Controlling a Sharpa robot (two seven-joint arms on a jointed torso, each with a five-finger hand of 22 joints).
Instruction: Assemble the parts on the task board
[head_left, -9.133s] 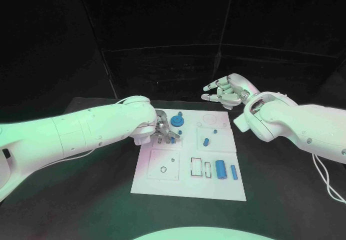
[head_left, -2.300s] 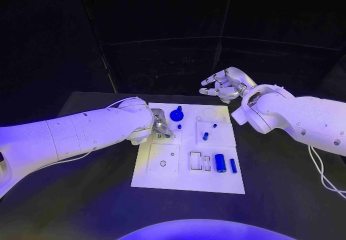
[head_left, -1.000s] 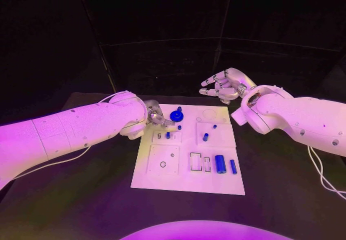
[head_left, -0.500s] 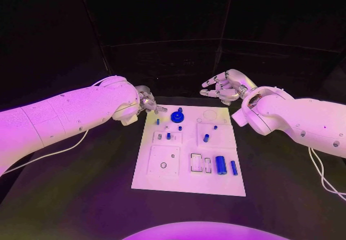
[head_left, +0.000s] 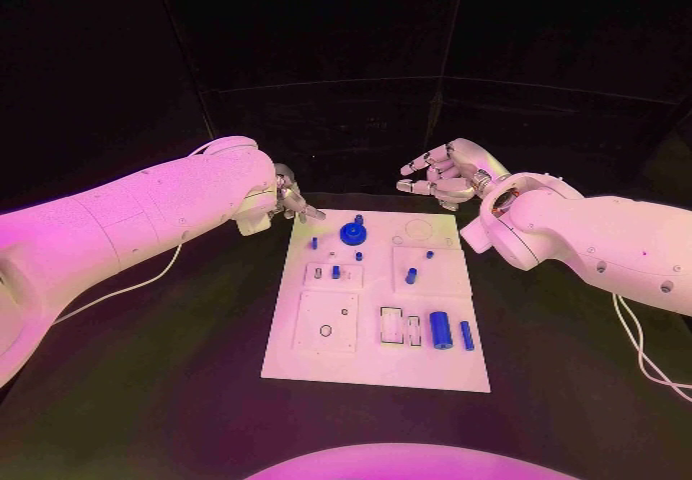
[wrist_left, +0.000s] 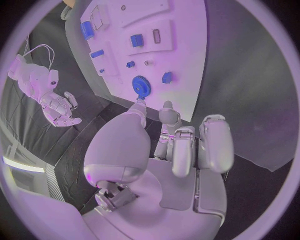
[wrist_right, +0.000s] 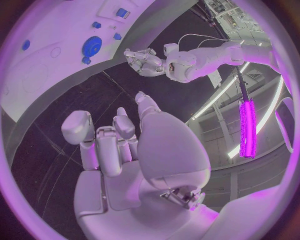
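The white task board (head_left: 325, 345) lies in the middle of the table. A blue gear (head_left: 352, 234) sits near its far edge, with small blue pegs (head_left: 313, 243) beside and below it. A thick blue cylinder (head_left: 440, 330) and a thin one (head_left: 466, 335) lie near the right edge. My left hand (head_left: 289, 203) hovers just off the board's far left corner, fingers loosely bent and holding nothing. In the left wrist view the gear is just beyond this hand's fingertips. My right hand (head_left: 447, 180) hangs raised beyond the far edge, fingers spread and empty.
Black table (head_left: 159, 330) surrounds the board on all sides. Several empty recesses, such as a rectangular slot (head_left: 391, 325) and a round hole (head_left: 326, 330), mark the board's near half. Cables trail off both arms.
My left hand has drawn back from over the board's far left part to just past its corner. A small blue peg now shows where it was. The right hand has barely moved.
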